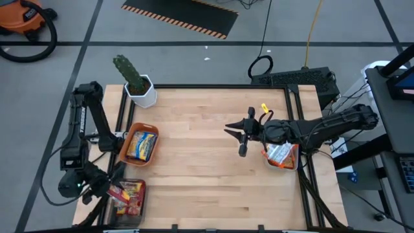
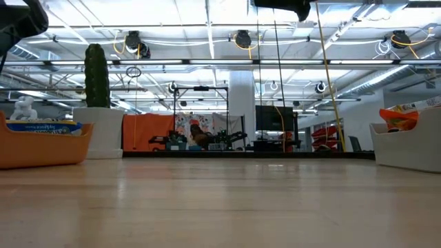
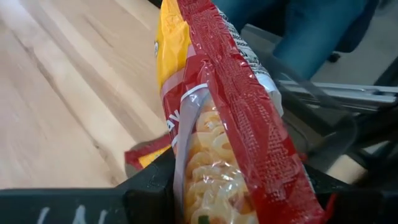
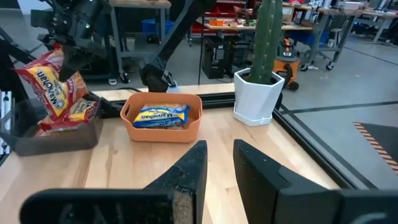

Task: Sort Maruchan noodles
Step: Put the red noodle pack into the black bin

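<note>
My left gripper (image 1: 107, 188) is at the table's near left corner, over a grey tray (image 4: 59, 137), shut on a red-and-yellow Maruchan packet (image 4: 48, 82). More red packets (image 1: 132, 202) lie in that tray. An orange bowl (image 1: 139, 145) beside it holds a blue-and-yellow packet (image 4: 163, 116). My right gripper (image 1: 238, 134) hovers level over the table's middle. Its fingers (image 4: 186, 168) stand a little apart with nothing between them. Orange-and-white packets (image 1: 281, 154) lie in a tray (image 2: 406, 148) at the right edge. My left gripper pinches the red-and-yellow packet between its two fingers (image 3: 149, 186), across its flat faces. The packet stands edge-on in the jaws, its crimped red seam (image 3: 249, 106) running out past the fingertips. It hangs tilted over the grey tray. Whether its lower end touches the packets there, I cannot tell.
A cactus in a white pot (image 1: 139, 87) stands at the far left corner, just behind the orange bowl. Black frame rails (image 1: 301, 129) run along the table's edges. Bare wood (image 1: 200, 168) stretches between the left containers and the right tray.
</note>
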